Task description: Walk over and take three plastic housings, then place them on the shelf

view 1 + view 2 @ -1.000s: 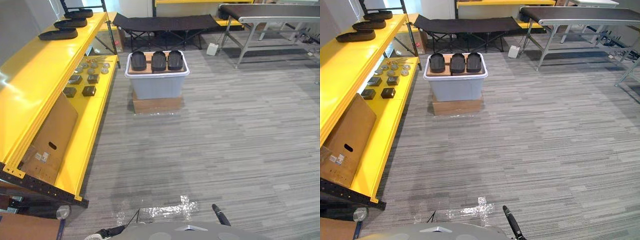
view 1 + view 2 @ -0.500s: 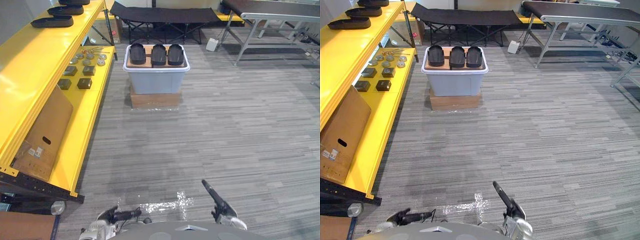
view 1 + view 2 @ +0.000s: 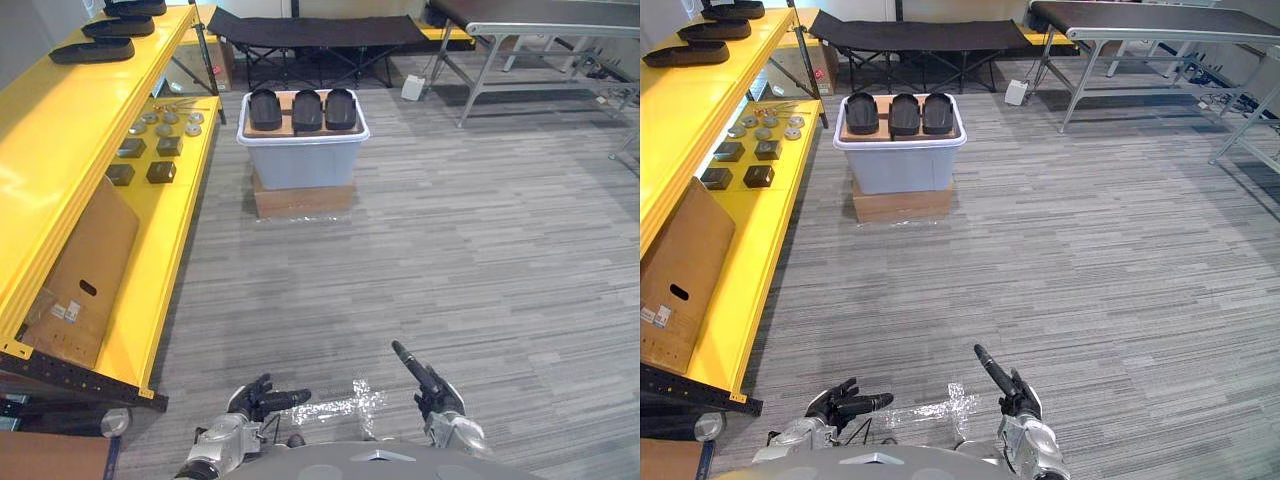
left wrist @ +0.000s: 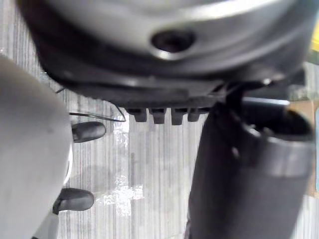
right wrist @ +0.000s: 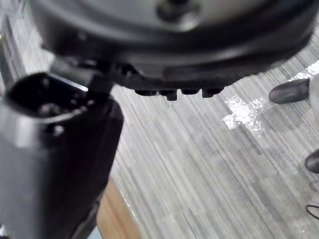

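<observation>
Three black plastic housings (image 3: 306, 109) lie side by side on cardboard on top of a white-rimmed grey bin (image 3: 300, 165), several steps ahead on the floor. The yellow shelf (image 3: 60, 150) runs along the left; its top level carries other black housings (image 3: 90, 50) at the far end. My left hand (image 3: 252, 403) hangs low in front of me, fingers relaxed and empty. Beside it, my right hand (image 3: 432, 385) points forward with straight fingers, also empty. Both hands are far from the bin.
The bin stands on a flat cardboard box (image 3: 305, 198). A cardboard sheet (image 3: 85, 265) leans on the lower shelf, with small dark and metal parts (image 3: 150, 160) further along. A black folding cot (image 3: 320, 30) and a metal table (image 3: 540, 15) stand behind.
Both hands have come up into view at the bottom edge. The whole picture has shifted, so the camera has moved.
</observation>
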Available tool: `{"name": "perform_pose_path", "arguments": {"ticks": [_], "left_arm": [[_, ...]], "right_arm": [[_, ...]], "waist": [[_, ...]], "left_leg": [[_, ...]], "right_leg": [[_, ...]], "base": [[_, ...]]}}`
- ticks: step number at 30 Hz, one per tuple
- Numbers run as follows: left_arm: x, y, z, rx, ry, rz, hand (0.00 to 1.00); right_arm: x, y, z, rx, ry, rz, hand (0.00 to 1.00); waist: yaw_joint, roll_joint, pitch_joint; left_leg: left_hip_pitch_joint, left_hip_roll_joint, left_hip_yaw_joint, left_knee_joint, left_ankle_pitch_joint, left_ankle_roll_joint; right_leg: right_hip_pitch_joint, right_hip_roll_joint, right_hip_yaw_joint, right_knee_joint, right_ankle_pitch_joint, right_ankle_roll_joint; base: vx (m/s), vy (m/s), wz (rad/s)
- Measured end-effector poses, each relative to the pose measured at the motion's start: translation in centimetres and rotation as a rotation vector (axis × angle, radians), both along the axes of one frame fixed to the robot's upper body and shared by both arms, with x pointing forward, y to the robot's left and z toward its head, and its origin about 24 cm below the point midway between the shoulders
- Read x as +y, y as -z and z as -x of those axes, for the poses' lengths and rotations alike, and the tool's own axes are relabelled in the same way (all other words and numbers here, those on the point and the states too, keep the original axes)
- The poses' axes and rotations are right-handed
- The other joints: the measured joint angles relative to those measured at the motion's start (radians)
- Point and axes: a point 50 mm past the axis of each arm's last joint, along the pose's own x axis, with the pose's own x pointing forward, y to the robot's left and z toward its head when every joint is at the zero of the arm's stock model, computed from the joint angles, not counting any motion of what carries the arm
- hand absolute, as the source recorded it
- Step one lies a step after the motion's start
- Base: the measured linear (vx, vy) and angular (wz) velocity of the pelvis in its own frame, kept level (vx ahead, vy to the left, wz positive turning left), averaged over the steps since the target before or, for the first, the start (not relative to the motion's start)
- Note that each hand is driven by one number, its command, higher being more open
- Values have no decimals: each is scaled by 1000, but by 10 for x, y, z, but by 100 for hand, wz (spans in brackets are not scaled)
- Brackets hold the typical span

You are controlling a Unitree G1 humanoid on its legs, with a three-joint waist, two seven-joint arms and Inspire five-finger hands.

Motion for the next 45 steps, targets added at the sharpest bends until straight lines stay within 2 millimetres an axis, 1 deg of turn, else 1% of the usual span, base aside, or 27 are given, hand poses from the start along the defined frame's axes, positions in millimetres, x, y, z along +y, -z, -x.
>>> {"name": "perform_pose_path", "arguments": {"ticks": [3,5,12,14,16,18,19,21,23,25,27,28,29,30,31,32,33,34,36,38,39,40,41,42,43,44,45], "left_arm": [[5,2,6,20,-53,1,100],[8,5,13,47,-71,-14,100],[14,4,20,3,-121,-31,100],[13,4,19,-15,-115,-21,100],[13,3,17,-28,-107,-17,100],[15,1,13,-42,-108,-24,100],[17,1,13,-42,-110,-30,100],[27,0,13,-42,-108,-54,100],[32,-1,14,-30,-130,-61,100],[33,0,15,-23,-169,-49,100],[33,1,18,-8,-215,-37,100],[33,1,18,-7,-224,-42,100],[32,1,18,-5,-249,-39,100],[31,2,19,1,-271,-34,100],[29,5,31,32,-368,-8,100],[30,6,40,47,-421,-7,100],[31,6,39,45,-456,-3,100],[31,5,36,27,-499,-1,100],[31,5,35,24,-545,8,100],[29,6,36,33,-556,14,100],[29,6,35,27,-553,11,100],[29,6,35,26,-554,10,100],[29,6,35,19,-556,10,100],[29,6,34,16,-557,11,100],[29,6,34,12,-557,9,100],[30,7,38,22,-560,2,100],[29,8,42,34,-562,1,100]], "right_arm": [[-2,2,6,9,49,-14,100],[-2,6,16,28,96,-48,100],[3,11,31,58,115,-88,100],[0,10,31,50,132,-91,100],[-3,10,34,51,156,-89,100],[-5,9,32,31,176,-109,100],[-5,8,29,9,178,-120,100],[-2,8,30,5,167,-131,100],[-1,9,35,7,152,-137,100],[2,11,41,29,120,-125,100],[2,12,50,76,19,-75,100],[1,13,53,93,-32,-53,100],[0,13,53,99,-49,-44,100],[-1,13,53,105,-51,-40,100],[-8,13,57,132,-75,-21,100],[-8,13,57,135,-84,-17,100],[-10,12,57,136,-82,-13,100],[-14,12,58,140,-89,-1,100],[-18,11,55,143,-91,21,100],[-19,12,53,146,-92,26,100],[-19,11,51,141,-100,33,100],[-19,11,51,140,-100,34,100],[-19,11,48,132,-96,39,100],[-19,10,47,127,-95,43,100],[-20,10,46,125,-92,51,100],[-22,10,46,128,-101,59,100],[-23,9,46,129,-106,64,100]], "waist": [[0,6,4],[0,7,7],[1,0,10],[2,-9,15],[-2,-18,24],[0,-6,34],[-8,-1,50],[-4,-7,67],[-3,-19,67],[-1,-37,68],[1,-46,65],[2,-46,65],[2,-44,65],[1,-39,66],[5,-5,50],[5,9,40],[3,15,39],[9,21,38],[27,38,62],[28,39,68],[28,33,72],[28,32,72],[28,32,75],[28,33,77],[32,37,82],[35,46,83],[37,41,86]], "left_leg": [[4,1,6,0,0,0],[18,1,8,0,-2,-4],[32,-3,12,-1,-6,-1],[17,-12,7,-1,-18,8],[15,-23,18,0,-30,19],[22,-14,19,1,-28,40],[47,-1,23,5,-22,48],[72,17,29,4,-42,33],[89,48,30,6,-57,11],[87,58,29,49,-88,-19],[91,64,22,106,-142,-38],[91,69,18,151,-185,-56],[83,81,14,215,-243,-75],[82,94,12,253,-274,-88],[77,156,16,359,-353,-135],[24,201,21,522,-370,-142],[-42,238,23,668,-363,-137],[-169,310,8,921,-296,-127],[-249,328,-8,1023,-302,-142],[-282,283,31,836,-305,-134],[-300,235,49,637,-285,-131],[-305,227,48,597,-275,-127],[-327,204,32,437,-202,-126],[-338,196,11,361,-157,-129],[-345,188,-29,242,-78,-142],[-349,197,-58,208,-37,-141],[-346,192,-62,227,15,-132]], "right_leg": [[1,1,7,0,3,0],[15,1,9,-2,3,0],[20,-3,13,3,0,3],[-28,-21,8,77,-43,11],[-88,-61,-1,216,-90,52],[-167,-77,-1,389,-87,58],[-193,-78,-9,417,-113,27],[-216,-72,-14,373,-110,29],[-258,-51,-14,268,-80,63],[-271,-50,-12,210,-34,59],[-276,-50,9,210,-10,36],[-269,-49,14,226,-18,16],[-257,-46,9,256,-42,-21],[-242,-39,7,270,-52,-36],[-191,9,0,267,-61,-45],[-178,32,-9,266,-60,-48],[-171,47,-18,262,-68,-61],[-118,83,-21,212,-69,-76],[-37,96,-19,157,-54,-99],[14,73,-14,133,-45,-108],[53,50,-12,103,-45,-107],[61,45,-12,96,-45,-107],[78,32,-10,73,-45,-106],[85,29,-9,65,-47,-102],[106,24,-1,52,-64,-74],[125,24,14,55,-108,-36],[141,16,19,59,-140,-21]], "base": [[-41,-7,-6],[-40,-2,-2],[-44,9,-2],[-55,54,9],[32,80,18],[51,81,-1],[75,103,-4],[101,81,-5],[150,27,0],[187,-24,7],[247,-81,4],[290,-135,5],[301,-157,8],[429,-268,7],[395,-236,7],[396,-234,13],[350,-236,16],[353,-237,10],[434,-197,-13],[442,-67,-20],[353,14,-12],[288,35,-9],[214,44,-7],[354,131,-11],[395,213,-20],[405,250,-23],[348,244,-38]]}}
